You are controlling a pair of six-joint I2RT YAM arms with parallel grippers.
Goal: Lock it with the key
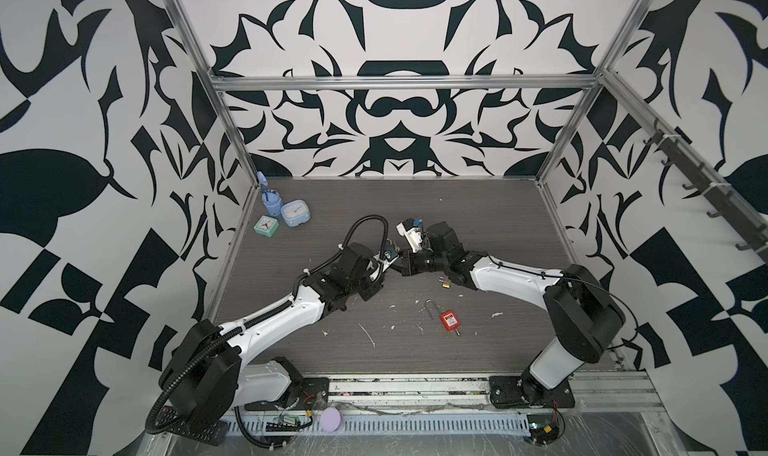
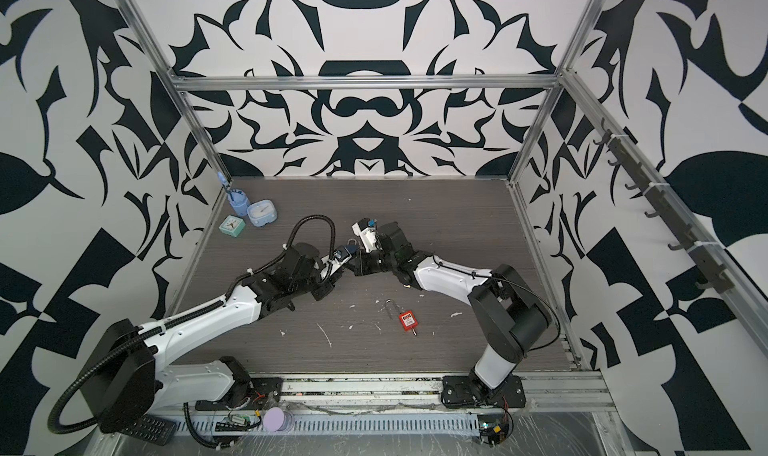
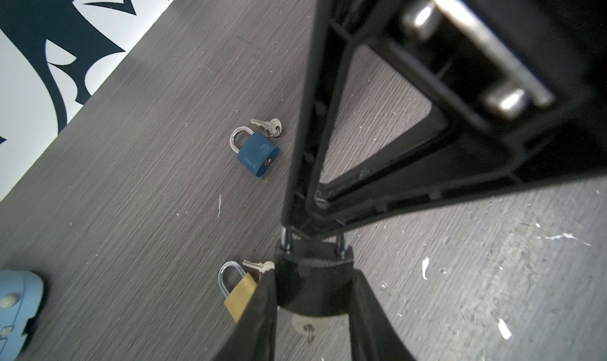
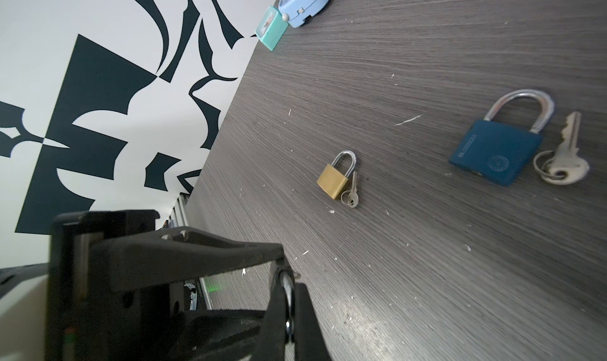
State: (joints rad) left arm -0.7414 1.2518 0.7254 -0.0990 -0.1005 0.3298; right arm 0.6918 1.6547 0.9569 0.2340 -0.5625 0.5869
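- Two grippers share one lock. The left gripper (image 3: 313,288) has its fingers (image 3: 259,313) clamped on the flanks of a black padlock with a rounded body (image 3: 312,272). The right gripper (image 4: 291,285) is pinched tight on a sliver of bright metal, which I take to be the lock's steel shackle (image 3: 285,241).
- The black padlock is held in the air between the two arms at mid-table, clear of the grey wood-grain tabletop (image 3: 131,195). In both top views the grippers hide it.
- A flat silver key (image 3: 308,326) sits in the base of the body, its bow facing the left wrist.
- The long axis runs key, body, shackle in one line along the left fingers. The shackle end points away toward the right gripper and the key end points back at the left wrist.
- Both shackle legs meet the body, but I cannot tell whether they are fully seated.
- A push on the shackle off that axis could twist the body between the left pads, which hold only its two flanks.
- The key is boxed in between the left fingers. To turn it, the right gripper would have to let go of the shackle, and an unlatched shackle could spring back out.
- A loose key could slide out if the lock tips key-down. It would land near the small brass padlock (image 3: 239,297) lying beneath, with a blue padlock (image 3: 258,155) farther off.
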